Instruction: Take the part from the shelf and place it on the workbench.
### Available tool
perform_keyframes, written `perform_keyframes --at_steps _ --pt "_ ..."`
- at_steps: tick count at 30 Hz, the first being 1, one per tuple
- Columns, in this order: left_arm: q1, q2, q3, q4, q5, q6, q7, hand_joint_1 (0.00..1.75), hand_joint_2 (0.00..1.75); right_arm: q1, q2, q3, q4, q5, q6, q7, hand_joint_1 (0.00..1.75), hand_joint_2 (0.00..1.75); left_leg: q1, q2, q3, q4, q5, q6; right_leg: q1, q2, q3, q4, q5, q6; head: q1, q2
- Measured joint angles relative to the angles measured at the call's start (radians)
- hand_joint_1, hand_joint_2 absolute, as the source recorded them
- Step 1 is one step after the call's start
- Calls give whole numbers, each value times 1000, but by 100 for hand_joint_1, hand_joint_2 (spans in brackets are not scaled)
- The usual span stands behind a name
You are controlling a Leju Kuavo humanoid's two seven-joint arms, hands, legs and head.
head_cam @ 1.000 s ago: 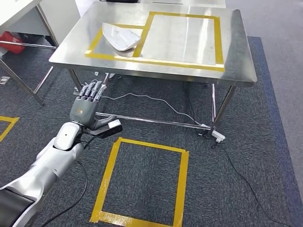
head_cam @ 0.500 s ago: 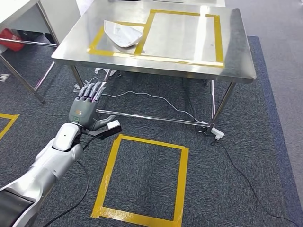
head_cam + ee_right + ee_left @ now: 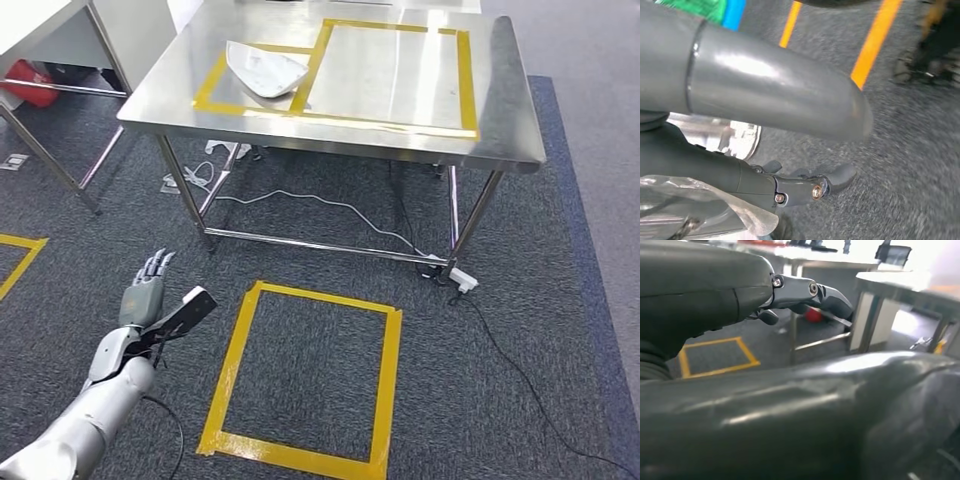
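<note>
On workbench point(image 3: 498, 100), part point(image 3: 264, 70), far from left hand point(image 3: 155, 300)

Silver arm point(image 3: 90, 405), grey hand point(image 3: 151, 298)

I see the room bright and sharp from the head. The steel workbench point(image 3: 498, 110) shines with white glare. My left wrist picture is washed out by strong light far off. My right wrist picture shows a blurry carpet point(image 3: 904, 165).
</note>
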Motion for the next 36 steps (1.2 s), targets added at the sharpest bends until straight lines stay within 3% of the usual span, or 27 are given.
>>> perform_keyframes --at_steps 2,3,6,7,8,9,12,14,18,23,28,36 --pt "22 2 14 -13 6 -17 16 0 0 -1 0 -25 0 -26 -13 -12 0 0 1 -1 -6 13 -12 -12 -5 0 0 -9 4 -11 -1 0" --pt "32 2 18 -17 8 -21 20 0 0 -2 0 -34 0 -31 -14 -14 0 0 2 -1 -17 40 -33 -18 -7 -1 0 -12 7 -17 -2 0" --pt "59 3 31 -21 12 -29 28 0 0 -3 -3 -52 0 -39 -12 -13 0 0 14 -1 -88 221 -130 -36 -7 -2 -4 -13 12 -26 -4 0" --pt "69 4 34 -21 13 -33 30 0 0 -2 -3 -58 0 -41 -11 -11 0 0 17 -1 -105 269 -145 -39 -6 -3 -6 -13 12 -27 -4 0" --pt "78 4 37 -21 15 -36 33 0 0 -2 -3 -62 0 -44 -10 -7 0 0 20 -1 -107 284 -139 -42 -6 -3 -7 -12 13 -26 -4 0" --pt "87 4 40 -21 17 -40 34 0 0 -2 -3 -66 0 -48 -10 -3 0 0 23 -1 -91 259 -116 -43 -6 -3 -8 -10 14 -26 -4 0" --pt "103 4 53 -19 32 -48 34 0 0 -3 -3 -76 0 -55 -9 9 0 0 25 -1 10 71 -37 -39 -5 -3 -11 -7 16 -19 -4 0" --pt "115 1 62 -13 42 -49 29 0 0 -4 -3 -83 0 -61 -9 15 0 0 22 -1 38 8 -33 -32 -4 -2 -16 -5 19 -9 -3 0" --pt "150 -14 82 13 57 -43 17 0 0 -3 -3 -88 0 -67 -10 22 0 0 18 -2 36 -5 -31 -26 -3 -2 -22 -5 21 -25 0 0" --pt "171 -30 108 58 81 -50 8 0 0 -3 -2 -95 0 -74 -10 25 0 0 12 -2 28 -5 -24 -14 -9 -2 -24 -16 35 -6 1 0" --pt "195 -66 158 155 152 -70 -30 0 0 -3 0 -108 0 -88 -11 30 0 0 9 -2 26 -4 -23 -11 -13 -2 -25 -19 38 10 0 0" --pt "232 -123 226 284 209 -89 -66 0 0 -3 7 -116 0 -99 -13 34 0 0 10 -2 26 -4 -22 -10 -12 -3 -26 -18 39 13 0 0"
